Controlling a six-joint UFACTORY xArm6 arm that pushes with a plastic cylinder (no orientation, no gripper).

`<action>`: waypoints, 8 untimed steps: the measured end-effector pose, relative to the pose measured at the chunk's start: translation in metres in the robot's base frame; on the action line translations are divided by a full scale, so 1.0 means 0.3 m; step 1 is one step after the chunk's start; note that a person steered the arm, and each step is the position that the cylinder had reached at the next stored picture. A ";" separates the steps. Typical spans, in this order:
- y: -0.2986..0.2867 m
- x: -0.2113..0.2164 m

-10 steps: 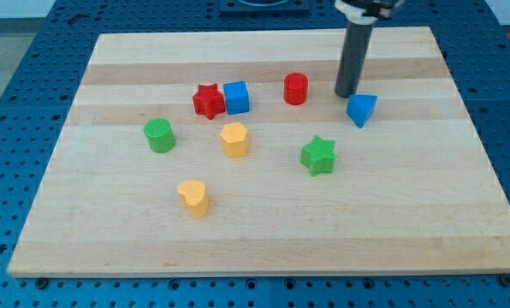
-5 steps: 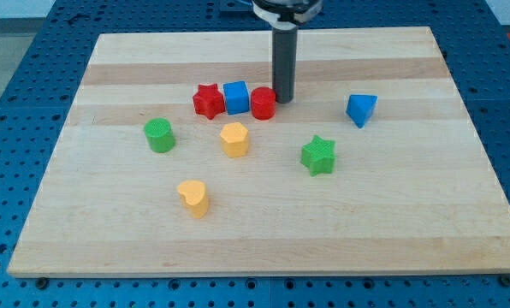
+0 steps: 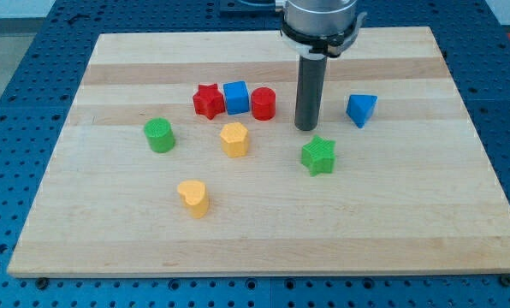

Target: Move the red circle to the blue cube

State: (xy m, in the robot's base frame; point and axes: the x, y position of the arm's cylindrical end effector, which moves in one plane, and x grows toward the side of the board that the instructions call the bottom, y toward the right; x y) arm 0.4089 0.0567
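The red circle (image 3: 263, 103) stands on the wooden board, touching the right side of the blue cube (image 3: 235, 97). A red star (image 3: 208, 101) touches the cube's left side, so the three form a row. My tip (image 3: 305, 127) is on the board to the right of and slightly below the red circle, apart from it, and just above the green star (image 3: 318, 155).
A blue triangular block (image 3: 360, 109) lies right of my tip. A green cylinder (image 3: 159, 135) is at the left, a yellow hexagon (image 3: 234, 139) below the cube, and a yellow heart (image 3: 192, 197) lower left. The board (image 3: 255, 239) sits on a blue perforated table.
The red circle was pushed left from near the blue triangle until it met the blue cube. My tip has since drawn back to the right and down, away from the circle.
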 end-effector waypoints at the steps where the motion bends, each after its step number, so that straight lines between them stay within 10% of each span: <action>1: 0.000 -0.028; 8: -0.181 0.002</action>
